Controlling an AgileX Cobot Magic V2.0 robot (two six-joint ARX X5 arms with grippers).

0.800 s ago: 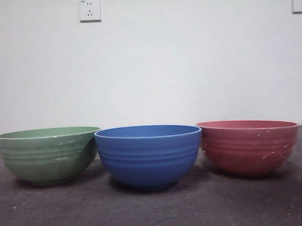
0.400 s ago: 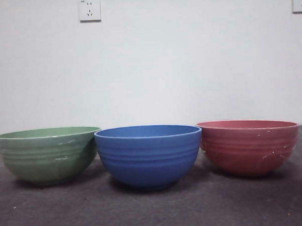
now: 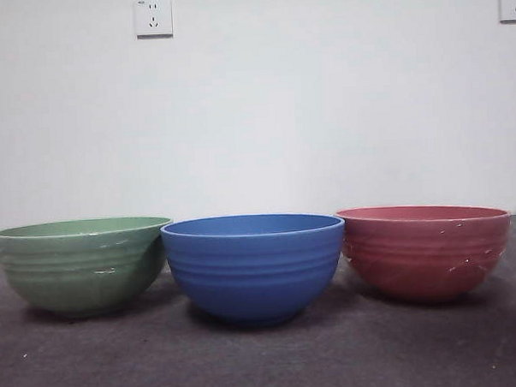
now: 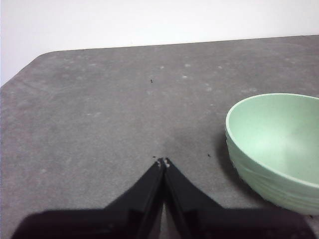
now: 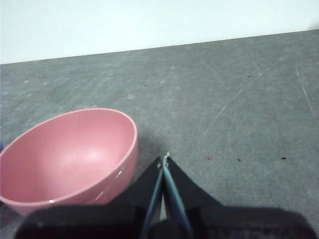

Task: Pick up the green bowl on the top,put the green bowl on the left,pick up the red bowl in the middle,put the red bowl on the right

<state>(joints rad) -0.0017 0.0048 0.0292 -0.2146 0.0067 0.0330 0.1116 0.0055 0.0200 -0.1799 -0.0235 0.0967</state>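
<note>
Front view shows us the green bowl (image 3: 81, 265) left and the red bowl (image 3: 425, 251) right of a blue bowl (image 3: 254, 267) on the surface, both looking light, stiff, glossy, best pinched at the rim, while both grippers' jaws rest closed and empty.

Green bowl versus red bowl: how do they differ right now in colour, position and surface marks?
The green bowl is sage green; the red bowl is dusty pinkish red. In the front view the green bowl stands left of the blue bowl, the red bowl right of it. White scuffs show more plainly on the red bowl. Both are upright, ribbed, similar in size, empty, and ungrasped.
</note>
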